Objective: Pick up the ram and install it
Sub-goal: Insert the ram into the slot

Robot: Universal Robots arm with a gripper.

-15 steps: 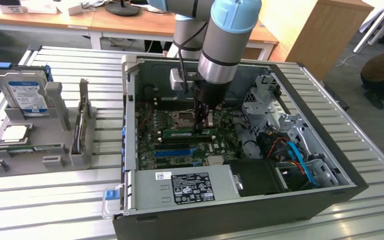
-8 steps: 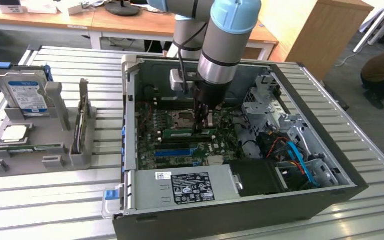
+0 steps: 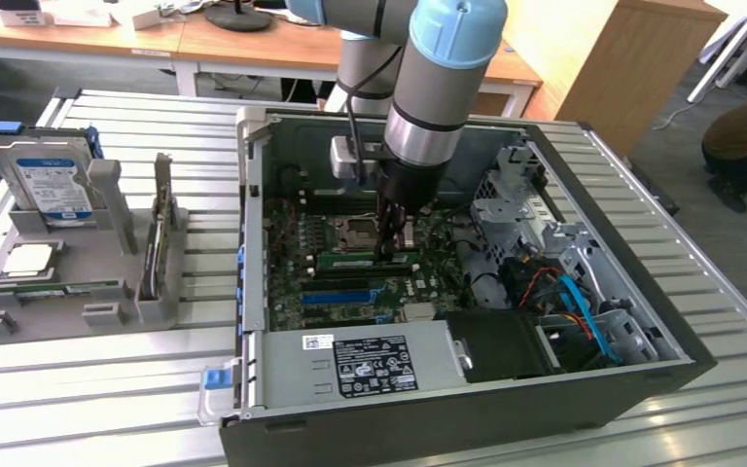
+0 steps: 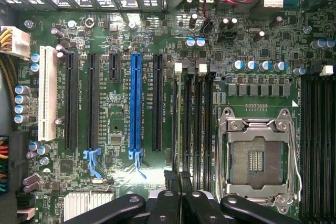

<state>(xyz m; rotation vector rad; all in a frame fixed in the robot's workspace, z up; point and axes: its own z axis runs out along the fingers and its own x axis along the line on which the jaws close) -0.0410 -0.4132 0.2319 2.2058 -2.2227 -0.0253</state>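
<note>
Slatted metal table (image 3: 114, 389); slim green ram (image 3: 354, 260) seemingly slotted.

Open computer case (image 3: 543, 418) lying on the desk (image 3: 88, 409), parts holder (image 3: 75, 302) beside it at the exterior view's left, gripper (image 3: 393, 249) down inside the case over the motherboard (image 4: 121, 182), ram (image 3: 354, 260) beneath it, just beside the processor socket (image 4: 257, 156)

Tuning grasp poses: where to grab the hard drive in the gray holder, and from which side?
Likely the top edge, from straight above. The hard drive stands upright in the gray holder, its lower part sunk in and a post beside it, so the top is most exposed. Pinch across its thin depth, on the broad faces.
</note>
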